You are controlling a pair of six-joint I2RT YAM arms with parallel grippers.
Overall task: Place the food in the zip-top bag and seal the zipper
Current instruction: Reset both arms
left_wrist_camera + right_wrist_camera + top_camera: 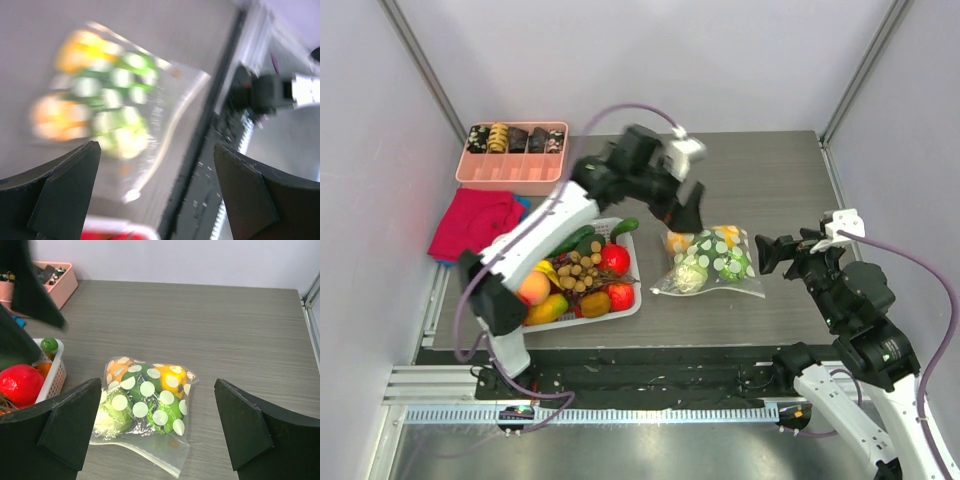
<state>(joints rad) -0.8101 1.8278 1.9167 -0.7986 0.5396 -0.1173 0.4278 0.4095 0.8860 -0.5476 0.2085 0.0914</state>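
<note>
My left fingers [60,195] hang released over the zip-top bag [710,262], lying long-ways left-right, my right fingers [70,425] released just right of it.

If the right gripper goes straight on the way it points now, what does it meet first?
Most likely the zip-top bag, lying on the table straight ahead of the right gripper. Depth is unclear, so it may touch the table first.

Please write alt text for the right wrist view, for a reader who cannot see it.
A clear dotted zip-top bag holding green, orange and yellow toy food lies on a grey table, framed by the open right gripper. A white basket with more food stands at left.
</note>
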